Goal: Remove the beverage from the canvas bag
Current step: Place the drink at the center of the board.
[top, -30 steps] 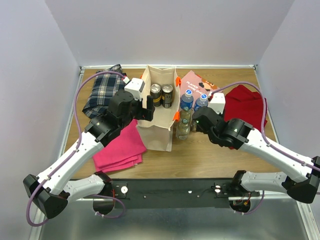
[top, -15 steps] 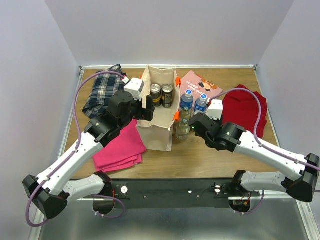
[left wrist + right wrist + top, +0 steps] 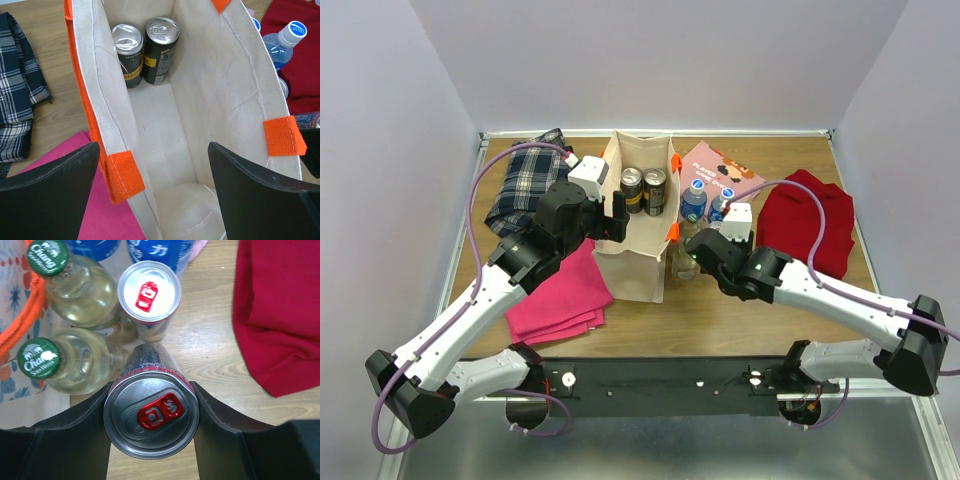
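The right fingers clamp a silver can with a red tab from both sides. It is outside the canvas bag, just beside the bag's right wall, at the near edge of a cluster of drinks standing on the table. The cluster is a second red-tabbed can, two green-capped bottles and two blue-labelled bottles. Whether the held can's base touches the table cannot be told. The step in hand looks like setting this drink down with the others. The next move would call for lowering it upright without knocking the nearest bottle, then letting go. Across the bag, the left fingers are spread wide and empty over the near end of its open mouth. Inside, two dark cans stand upright side by side against the far wall, and the rest of the bag's floor is bare. Judged from that, the job is only partly done.
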{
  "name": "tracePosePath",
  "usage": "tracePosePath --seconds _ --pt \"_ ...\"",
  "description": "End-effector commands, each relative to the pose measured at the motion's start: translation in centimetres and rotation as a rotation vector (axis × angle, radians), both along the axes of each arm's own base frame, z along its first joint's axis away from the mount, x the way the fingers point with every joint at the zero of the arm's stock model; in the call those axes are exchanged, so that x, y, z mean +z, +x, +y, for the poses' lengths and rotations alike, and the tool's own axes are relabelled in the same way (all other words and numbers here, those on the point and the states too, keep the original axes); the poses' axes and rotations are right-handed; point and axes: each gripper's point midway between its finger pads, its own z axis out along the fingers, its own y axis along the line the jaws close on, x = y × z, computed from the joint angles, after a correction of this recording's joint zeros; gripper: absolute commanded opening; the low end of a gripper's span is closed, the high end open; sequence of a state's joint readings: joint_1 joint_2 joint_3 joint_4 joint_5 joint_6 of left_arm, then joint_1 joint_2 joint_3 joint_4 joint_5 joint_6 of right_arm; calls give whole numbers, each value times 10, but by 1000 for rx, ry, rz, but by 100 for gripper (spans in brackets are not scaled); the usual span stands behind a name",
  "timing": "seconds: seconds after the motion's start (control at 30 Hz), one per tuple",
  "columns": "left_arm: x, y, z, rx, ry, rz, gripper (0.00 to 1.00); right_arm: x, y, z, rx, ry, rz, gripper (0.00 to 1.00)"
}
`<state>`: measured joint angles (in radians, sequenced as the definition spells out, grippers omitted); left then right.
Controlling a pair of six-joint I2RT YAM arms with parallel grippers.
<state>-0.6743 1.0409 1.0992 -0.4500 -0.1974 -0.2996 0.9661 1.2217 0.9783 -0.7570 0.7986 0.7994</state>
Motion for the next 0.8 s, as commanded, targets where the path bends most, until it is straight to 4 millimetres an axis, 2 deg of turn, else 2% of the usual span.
tracePosePath --seconds 0.0,0.17,0.37,0.5,0.77 --pt "4 2 1 8 -6 -20 99 7 19 9 -3 67 -47 1" --pt "3 1 3 12 -2 -21 99 4 27 3 -1 99 -35 1" --pt "3 2 1 8 -6 -20 99 -7 30 3 17 81 -4 1" --pt "3 2 1 4 -5 -21 99 -8 33 3 21 76 -13 1" --pt "3 2 1 8 -5 -19 99 -17 38 7 9 54 -1 5"
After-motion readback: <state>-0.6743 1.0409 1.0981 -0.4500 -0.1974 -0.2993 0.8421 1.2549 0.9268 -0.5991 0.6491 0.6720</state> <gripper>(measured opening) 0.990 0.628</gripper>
